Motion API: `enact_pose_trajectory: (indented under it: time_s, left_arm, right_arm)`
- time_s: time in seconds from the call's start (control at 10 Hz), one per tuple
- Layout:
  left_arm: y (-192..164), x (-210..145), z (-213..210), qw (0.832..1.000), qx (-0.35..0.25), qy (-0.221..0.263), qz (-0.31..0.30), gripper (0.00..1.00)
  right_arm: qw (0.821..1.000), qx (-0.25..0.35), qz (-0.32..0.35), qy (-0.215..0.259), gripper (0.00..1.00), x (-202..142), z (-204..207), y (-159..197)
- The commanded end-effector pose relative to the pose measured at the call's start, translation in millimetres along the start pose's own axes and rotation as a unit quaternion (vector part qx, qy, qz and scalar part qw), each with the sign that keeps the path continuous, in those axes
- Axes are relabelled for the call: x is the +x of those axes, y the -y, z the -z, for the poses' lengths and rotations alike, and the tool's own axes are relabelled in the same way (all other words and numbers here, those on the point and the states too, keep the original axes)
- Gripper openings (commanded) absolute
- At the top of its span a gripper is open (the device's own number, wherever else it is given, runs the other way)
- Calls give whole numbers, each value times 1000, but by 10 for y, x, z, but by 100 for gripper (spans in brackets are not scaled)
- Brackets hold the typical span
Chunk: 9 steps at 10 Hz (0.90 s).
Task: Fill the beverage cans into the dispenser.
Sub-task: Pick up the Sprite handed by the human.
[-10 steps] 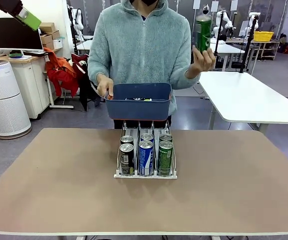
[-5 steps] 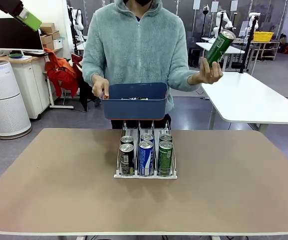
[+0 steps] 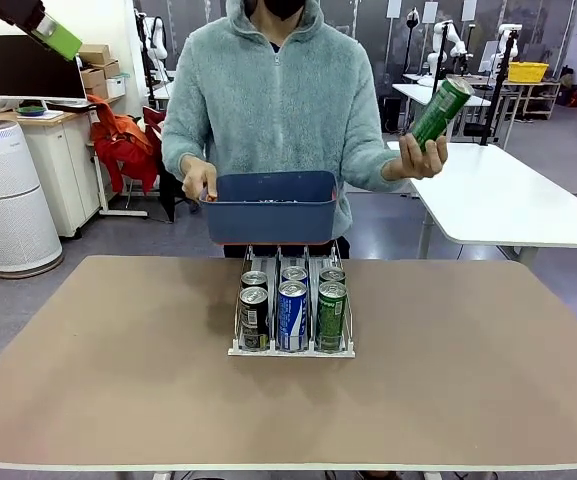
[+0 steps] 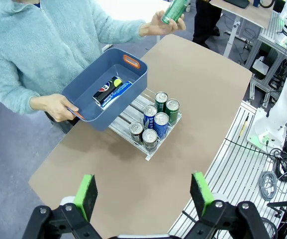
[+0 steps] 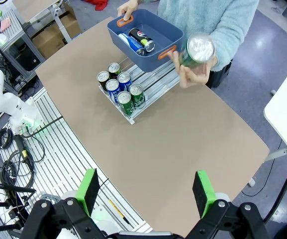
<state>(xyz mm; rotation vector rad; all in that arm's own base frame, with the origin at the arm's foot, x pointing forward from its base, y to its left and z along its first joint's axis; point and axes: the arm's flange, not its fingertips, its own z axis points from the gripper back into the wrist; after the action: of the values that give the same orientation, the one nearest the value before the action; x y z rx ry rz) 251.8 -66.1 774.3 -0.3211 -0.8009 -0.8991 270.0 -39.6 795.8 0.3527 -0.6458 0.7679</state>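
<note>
Brown tabletop (image 3: pixel 118 380) lies well below both arms: left gripper (image 4: pixel 144 191) and right gripper (image 5: pixel 145 191) stand fully spread, holding nothing. We note the dispenser (image 3: pixel 290 352), with six beverage cans (image 3: pixel 291 315), far beneath them. We judge the cans rigid, slick, dentable; grasp mid-body.

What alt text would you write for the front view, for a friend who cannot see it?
A person across a brown table holds up a dark-blue bin and, off to the side, a tilted green can. On the table before them stands a small rack with six upright cans in three lanes: dark, blue and green.
</note>
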Motion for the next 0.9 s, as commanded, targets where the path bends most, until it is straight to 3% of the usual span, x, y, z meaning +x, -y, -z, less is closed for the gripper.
enact_pose_trajectory:
  time_s: [0.0,0.8]
  left_arm:
    - [-6,-22,19,1000,2,-2,4,100]
    - [-6,-22,19,1000,2,-2,4,100]
  right_arm:
    - [1000,1,0,-1,100,9,10,-10]
    - [1000,0,0,0,100,0,0,0]
